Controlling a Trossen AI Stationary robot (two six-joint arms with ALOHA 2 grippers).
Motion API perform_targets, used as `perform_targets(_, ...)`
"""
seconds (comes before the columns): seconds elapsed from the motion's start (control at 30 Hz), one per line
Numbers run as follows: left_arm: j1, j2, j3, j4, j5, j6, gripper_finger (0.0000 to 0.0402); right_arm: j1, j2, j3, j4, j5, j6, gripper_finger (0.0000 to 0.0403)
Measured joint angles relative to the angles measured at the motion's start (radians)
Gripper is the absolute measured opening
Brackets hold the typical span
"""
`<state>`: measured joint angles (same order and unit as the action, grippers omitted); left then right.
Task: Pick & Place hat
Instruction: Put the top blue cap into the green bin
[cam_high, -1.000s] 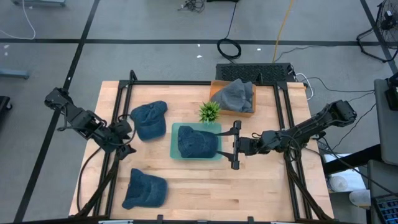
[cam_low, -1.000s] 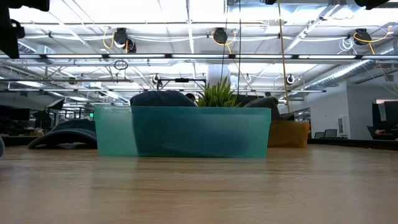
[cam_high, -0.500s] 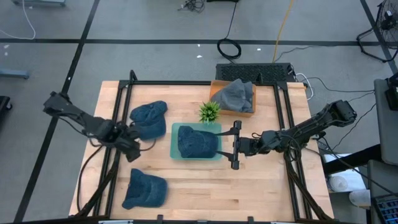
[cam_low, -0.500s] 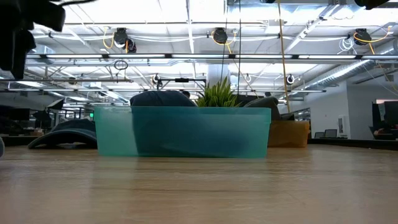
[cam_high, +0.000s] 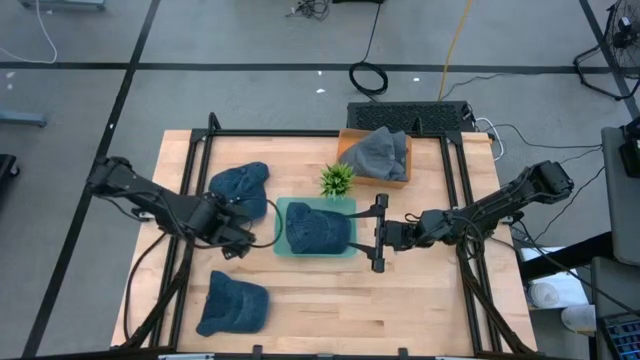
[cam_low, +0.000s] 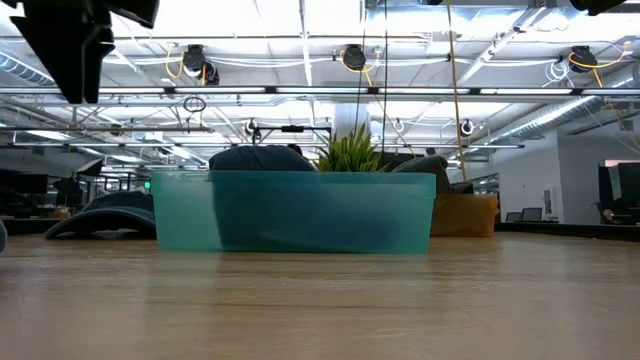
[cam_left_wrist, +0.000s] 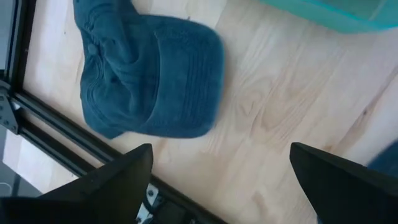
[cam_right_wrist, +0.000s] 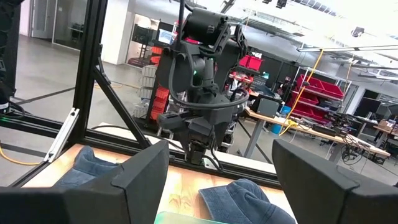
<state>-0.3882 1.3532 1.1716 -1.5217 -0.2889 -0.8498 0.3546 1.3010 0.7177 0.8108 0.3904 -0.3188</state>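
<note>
Table (cam_high: 400, 300): light wood, black frame rails along the left, right and far edges; the near edge is partly cut off in the high view.

Left arm reaches in from the left edge toward the table's middle. Left claw (cam_high: 243, 232) hangs over bare wood between the lower left hat and the upper left hat (cam_high: 240, 189); its fingers (cam_left_wrist: 112, 186) are spread wide apart and hold nothing. In the low view only a dark block of this arm shows at the top left corner.

Right arm stretches in from the right edge. Right claw (cam_high: 378, 232) sits just beside the tub's right wall, fingers (cam_right_wrist: 134, 180) spread, nothing between them.

Hats, dark blue:
- upper left hat, near the far left corner, brim toward the near edge, lying flat; the left wrist view shows its brim and part of its crown.
- hat in tub (cam_high: 317, 228), at the table's middle, crown bulging above the rim; through the tub wall in the low view it is only a dark blur.
- lower left hat (cam_high: 233, 304), near the near left corner, well apart from the right claw.

Grey hat (cam_high: 378, 153) fills the orange box (cam_high: 350, 172) at the far edge; most of the box is hidden under it.

Small green plant (cam_high: 337, 179) stands between box and tub; its pot can't be made out.
</note>
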Motion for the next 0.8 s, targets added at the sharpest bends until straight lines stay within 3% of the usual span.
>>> perform_targets(0.27, 0.001, 0.022, 0.001, 0.008, -0.009, 0.003, 0.0388, 0.000, 0.000, 0.000, 0.000, 0.000, -0.006, 0.0274)
perform_targets(0.43, 0.000, 0.022, -0.019, 0.020, -0.103, 0.011, 0.0388, 0.000, 0.000, 0.000, 0.000, 0.000, -0.008, 0.0274)
perform_targets(0.6, 0.000, 0.022, -0.092, 0.077, -0.178, -0.014, 0.0388, 0.000, 0.000, 0.000, 0.000, 0.000, -0.008, 0.0274)
perform_targets(0.8, 0.000, 0.022, -0.243, 0.234, -0.163, -0.008, 0.0388, 0.001, 0.000, 0.000, 0.000, 0.000, -0.019, 0.0274)
